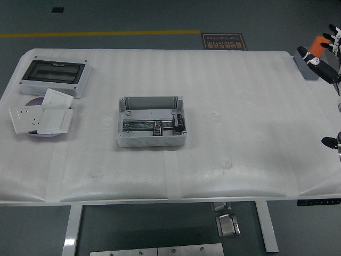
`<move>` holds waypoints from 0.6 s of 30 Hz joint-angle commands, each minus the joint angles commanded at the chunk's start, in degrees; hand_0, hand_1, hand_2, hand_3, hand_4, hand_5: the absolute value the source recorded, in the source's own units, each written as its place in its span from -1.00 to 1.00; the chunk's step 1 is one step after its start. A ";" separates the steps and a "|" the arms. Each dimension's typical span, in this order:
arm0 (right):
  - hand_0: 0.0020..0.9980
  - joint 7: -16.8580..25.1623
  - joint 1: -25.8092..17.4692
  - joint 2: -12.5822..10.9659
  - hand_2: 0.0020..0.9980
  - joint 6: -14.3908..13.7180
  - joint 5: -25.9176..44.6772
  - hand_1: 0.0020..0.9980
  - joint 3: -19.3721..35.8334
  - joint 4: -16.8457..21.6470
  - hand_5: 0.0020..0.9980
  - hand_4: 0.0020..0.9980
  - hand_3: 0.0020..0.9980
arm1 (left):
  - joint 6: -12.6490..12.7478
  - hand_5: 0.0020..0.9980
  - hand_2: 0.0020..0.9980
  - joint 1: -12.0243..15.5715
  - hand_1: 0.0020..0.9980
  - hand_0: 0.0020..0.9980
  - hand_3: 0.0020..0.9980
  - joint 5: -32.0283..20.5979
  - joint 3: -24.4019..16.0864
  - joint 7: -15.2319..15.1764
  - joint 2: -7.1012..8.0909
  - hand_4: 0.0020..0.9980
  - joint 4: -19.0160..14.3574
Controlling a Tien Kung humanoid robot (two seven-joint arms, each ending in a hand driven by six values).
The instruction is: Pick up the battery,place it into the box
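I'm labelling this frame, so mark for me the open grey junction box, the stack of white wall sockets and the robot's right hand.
open grey junction box (152, 142): head view, on its front wall.
stack of white wall sockets (56, 119): head view, on the top plate.
right hand (322, 53): head view, at the table's far right corner, on the palm.

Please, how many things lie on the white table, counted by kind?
Open grey box: 1
Box with dark window: 1
White wall sockets and switches: 3
Purple plate: 1
Total: 6
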 joint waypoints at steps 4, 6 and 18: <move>0.79 -2.78 -0.21 0.08 0.70 -0.16 -5.71 0.61 -0.67 1.13 0.07 0.91 1.00 | 0.06 0.00 -0.22 0.29 0.25 0.20 -0.05 -1.37 1.36 -0.47 0.49 -0.01 0.00; 0.79 -3.38 -0.23 0.36 0.70 -0.13 -8.28 0.61 -0.65 1.56 0.07 0.91 1.00 | 0.07 0.00 -0.22 0.41 0.25 0.20 -0.05 -1.45 1.49 -0.50 0.76 -0.01 0.00; 0.78 -1.43 -1.79 1.22 0.70 -0.01 -5.22 0.59 2.01 1.78 0.05 0.89 0.99 | 0.14 0.01 -0.22 0.65 0.25 0.20 -0.05 -1.48 1.44 -0.52 1.56 -0.01 0.00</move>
